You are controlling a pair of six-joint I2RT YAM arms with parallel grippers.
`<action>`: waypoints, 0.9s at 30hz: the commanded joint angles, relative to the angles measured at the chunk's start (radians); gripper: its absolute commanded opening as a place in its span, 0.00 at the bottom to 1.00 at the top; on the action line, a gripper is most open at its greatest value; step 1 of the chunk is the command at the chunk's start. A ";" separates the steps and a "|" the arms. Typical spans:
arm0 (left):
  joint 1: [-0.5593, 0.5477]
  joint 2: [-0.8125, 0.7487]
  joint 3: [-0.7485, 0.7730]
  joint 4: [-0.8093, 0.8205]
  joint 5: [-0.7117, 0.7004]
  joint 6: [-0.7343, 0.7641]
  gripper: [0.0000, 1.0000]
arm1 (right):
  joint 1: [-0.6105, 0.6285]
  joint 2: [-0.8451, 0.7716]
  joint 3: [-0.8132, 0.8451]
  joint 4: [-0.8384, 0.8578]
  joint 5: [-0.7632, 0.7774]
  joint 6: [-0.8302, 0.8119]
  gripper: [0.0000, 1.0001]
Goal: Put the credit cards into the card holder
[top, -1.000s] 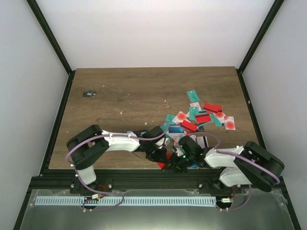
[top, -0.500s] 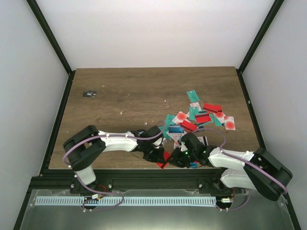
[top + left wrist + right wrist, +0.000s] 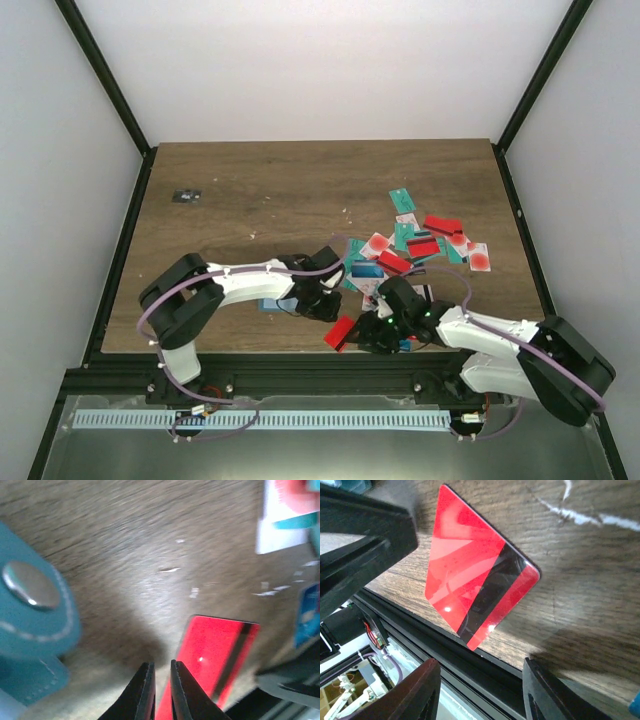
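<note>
Wood-grain tabletop [image 3: 260, 190], walled on three sides, with a dark frame along its near edge.

On the left gripper [image 3: 160, 667] the jaws are drawn to a narrow slit, with nothing seen between them. Left of and beyond these fingers lies the card holder [image 3: 35, 630], teal, its flap and metal snap [image 3: 31, 586] showing. No card is visible in it from this view.

Just ahead of the left fingertips, to their right, lies a red card [image 3: 475, 585] with a black stripe. It is also directly ahead of the right gripper [image 3: 481, 677], whose jaws stand wide apart and clear of it. It sits at the near table edge; whether it overhangs cannot be told.

Beyond the right gripper the remaining credit cards [image 3: 420, 243], teal, red and white, lie scattered, well apart from the holder.

Assessment: the task is at an early stage. No card is confirmed stowed. The red card appears to be the one being worked and is ungripped. The scatter remains to be cleared.
</note>
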 commanded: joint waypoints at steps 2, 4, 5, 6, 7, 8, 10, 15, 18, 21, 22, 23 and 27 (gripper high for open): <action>0.005 0.082 0.023 -0.049 -0.053 0.049 0.12 | 0.013 0.005 -0.021 -0.054 -0.036 0.003 0.49; 0.005 0.096 0.022 -0.045 -0.044 0.051 0.12 | 0.030 0.015 -0.045 -0.009 -0.050 0.030 0.50; 0.004 0.100 0.020 -0.042 -0.040 0.049 0.12 | 0.037 0.017 -0.054 0.004 -0.044 0.046 0.50; 0.003 0.101 0.017 -0.037 -0.034 0.047 0.12 | 0.045 0.012 -0.064 0.018 -0.038 0.062 0.51; 0.001 0.100 0.011 -0.032 -0.028 0.043 0.12 | 0.049 0.003 -0.073 0.032 -0.033 0.080 0.51; -0.003 0.098 0.006 -0.028 -0.023 0.039 0.12 | 0.054 -0.004 -0.083 0.042 -0.029 0.094 0.52; -0.012 0.091 -0.010 -0.020 -0.015 0.027 0.12 | 0.058 -0.008 -0.098 0.062 -0.025 0.120 0.54; -0.031 0.078 -0.054 0.016 0.007 -0.013 0.12 | 0.093 0.031 -0.107 0.091 -0.028 0.147 0.57; -0.042 0.069 -0.069 0.030 0.013 -0.030 0.12 | 0.102 0.022 -0.127 0.136 -0.009 0.171 0.57; -0.053 0.074 -0.074 0.041 0.026 -0.041 0.12 | 0.102 -0.017 -0.163 0.200 0.027 0.212 0.57; -0.056 0.075 -0.074 0.046 0.034 -0.047 0.12 | 0.102 -0.031 -0.169 0.209 0.043 0.224 0.57; -0.061 0.076 -0.078 0.053 0.042 -0.056 0.12 | 0.101 -0.040 -0.173 0.215 0.058 0.233 0.57; -0.087 0.057 -0.106 0.096 0.070 -0.123 0.12 | 0.101 -0.038 -0.192 0.260 0.096 0.257 0.55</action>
